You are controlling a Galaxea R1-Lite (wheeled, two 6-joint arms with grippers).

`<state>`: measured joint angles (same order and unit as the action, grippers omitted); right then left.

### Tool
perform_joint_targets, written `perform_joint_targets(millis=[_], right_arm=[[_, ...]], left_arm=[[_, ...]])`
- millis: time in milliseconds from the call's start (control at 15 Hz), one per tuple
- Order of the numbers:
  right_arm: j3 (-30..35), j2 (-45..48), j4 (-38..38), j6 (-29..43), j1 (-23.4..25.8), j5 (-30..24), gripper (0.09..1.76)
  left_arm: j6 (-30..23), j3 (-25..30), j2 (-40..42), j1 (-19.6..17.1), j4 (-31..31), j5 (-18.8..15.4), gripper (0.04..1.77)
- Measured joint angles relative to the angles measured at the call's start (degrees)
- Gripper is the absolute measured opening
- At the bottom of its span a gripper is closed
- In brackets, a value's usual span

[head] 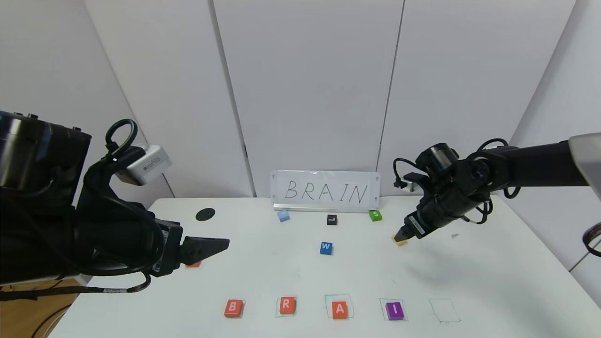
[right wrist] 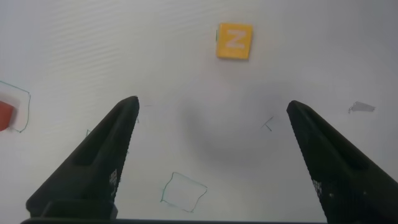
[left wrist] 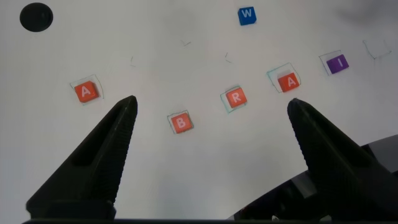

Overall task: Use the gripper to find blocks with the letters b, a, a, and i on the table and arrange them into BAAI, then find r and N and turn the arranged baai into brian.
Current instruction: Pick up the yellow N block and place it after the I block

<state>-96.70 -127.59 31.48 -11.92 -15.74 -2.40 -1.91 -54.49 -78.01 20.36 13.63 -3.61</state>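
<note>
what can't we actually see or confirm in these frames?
- Spare A block: in the head view the left gripper covers nearly all of it.
- N: in the head view the right gripper partly covers it, face unreadable.
- Light blue block: letter too faint in the head view.
- Orange block: cut off by the right wrist view's edge.

White sign [head: 326, 190] lettered BRAIN standing against the rear panels; before it, in a row, light blue block [head: 283, 216], black L block [head: 332, 219], green S block [head: 375, 215]; blue W block [head: 326, 248] nearer, apart.
</note>
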Motion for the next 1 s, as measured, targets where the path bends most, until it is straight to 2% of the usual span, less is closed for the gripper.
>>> perform_joint_targets(millis=[400, 1000], right_arm=[[-8.64, -9.7, 1.15, 0.16, 0.59, 0.13, 1.71], [-14.67, -16.54, 1.08, 0.21, 1.08, 0.27, 1.71]], left_arm=[[0.66, 0.28, -0.24, -0.05, -0.17, 0.09, 1.72], [1.34, 0.85, -1.32, -0.02, -0.44, 0.28, 1.72]])
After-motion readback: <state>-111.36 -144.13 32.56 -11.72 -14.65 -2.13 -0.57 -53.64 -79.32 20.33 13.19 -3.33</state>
